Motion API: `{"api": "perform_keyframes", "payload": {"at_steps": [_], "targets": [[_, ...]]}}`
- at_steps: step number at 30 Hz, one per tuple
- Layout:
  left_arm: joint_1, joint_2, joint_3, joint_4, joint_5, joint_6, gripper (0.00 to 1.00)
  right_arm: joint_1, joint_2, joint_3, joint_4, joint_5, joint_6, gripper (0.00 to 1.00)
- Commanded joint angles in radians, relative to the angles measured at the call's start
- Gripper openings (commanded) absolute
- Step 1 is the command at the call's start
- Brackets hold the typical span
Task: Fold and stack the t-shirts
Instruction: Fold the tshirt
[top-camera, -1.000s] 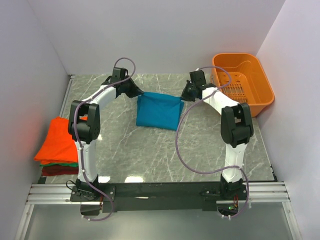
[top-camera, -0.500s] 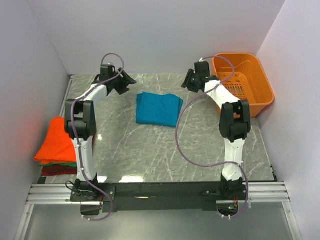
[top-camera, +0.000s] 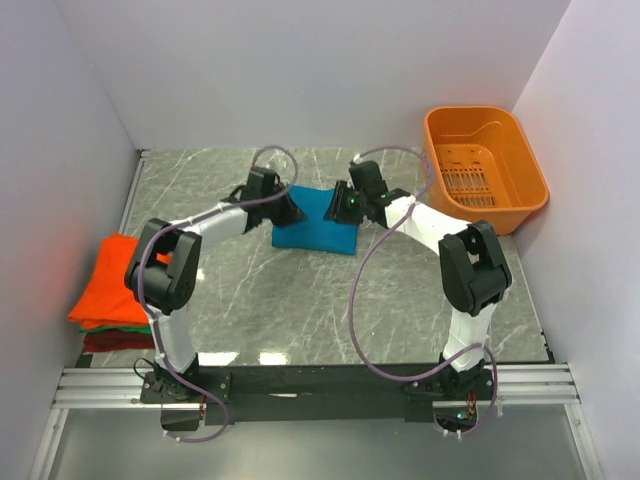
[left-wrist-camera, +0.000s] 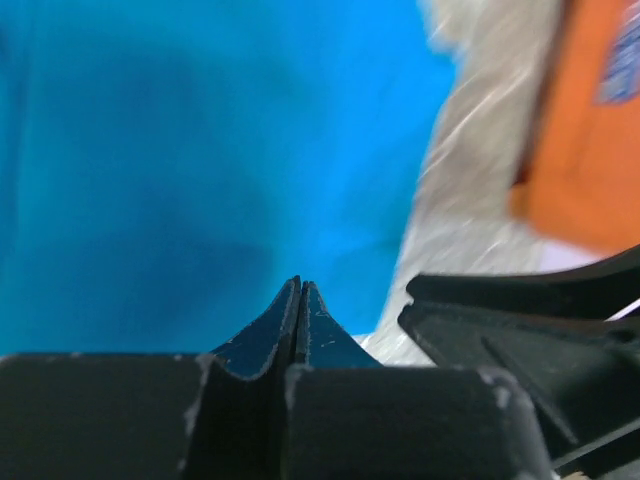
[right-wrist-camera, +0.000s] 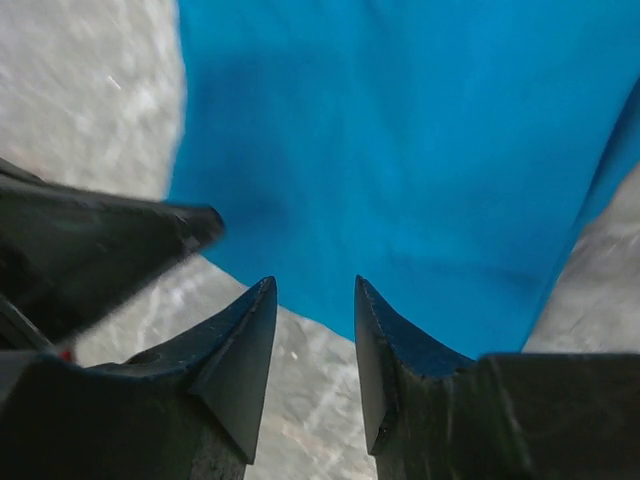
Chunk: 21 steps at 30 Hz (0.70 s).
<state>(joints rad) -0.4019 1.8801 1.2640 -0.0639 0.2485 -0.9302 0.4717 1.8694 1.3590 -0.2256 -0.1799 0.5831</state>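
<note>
The grey marble table carries an orange basket at its far right corner and a stack of folded shirts at its left edge: an orange shirt on top, a green one showing under it, and a dark red one at the bottom. The teal shirt lies folded flat near the middle of the table toward the back, well apart from the stack. The left arm and right arm both reach inward over its far edge, so their heads cover part of it from above. The left gripper is over the middle of the shirt, its fingers pressed together with no cloth seen between them and teal cloth filling the view below. The right gripper is just beside it on the right, its jaws apart, with the shirt's edge and bare table showing in the gap.
</note>
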Motion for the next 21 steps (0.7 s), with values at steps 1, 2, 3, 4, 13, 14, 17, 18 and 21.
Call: {"api": "perform_keyframes", "payload": {"at_steps": [1,2,3,4,13,14,17,18,21], "targets": [[-0.026,-0.004,-0.078,0.056,-0.032,-0.030,0.01,0.008,0.008,-0.046,0.084,-0.041,0.046,0.43],[-0.031,0.001,-0.095,0.084,-0.025,-0.039,0.01,0.011,0.014,-0.060,0.098,-0.046,0.052,0.43],[-0.031,0.010,-0.110,0.099,-0.022,-0.042,0.01,0.013,0.022,-0.087,0.106,-0.049,0.061,0.42],[-0.037,0.013,-0.132,0.096,-0.028,-0.045,0.01,0.013,0.025,-0.103,0.111,-0.049,0.066,0.42],[-0.045,0.037,-0.190,0.041,-0.100,-0.041,0.01,0.001,0.042,-0.198,0.063,0.065,0.052,0.41],[-0.045,0.033,-0.193,0.038,-0.103,-0.039,0.01,-0.004,0.039,-0.205,0.060,0.071,0.050,0.41],[-0.045,0.001,-0.192,0.007,-0.112,-0.030,0.01,-0.031,0.031,-0.228,0.051,0.080,0.049,0.41],[-0.045,-0.024,-0.184,-0.005,-0.117,-0.025,0.01,-0.050,0.028,-0.236,0.051,0.068,0.046,0.41],[-0.035,-0.080,-0.163,-0.068,-0.136,-0.004,0.06,-0.068,0.024,-0.227,0.040,0.066,0.032,0.41]]}}
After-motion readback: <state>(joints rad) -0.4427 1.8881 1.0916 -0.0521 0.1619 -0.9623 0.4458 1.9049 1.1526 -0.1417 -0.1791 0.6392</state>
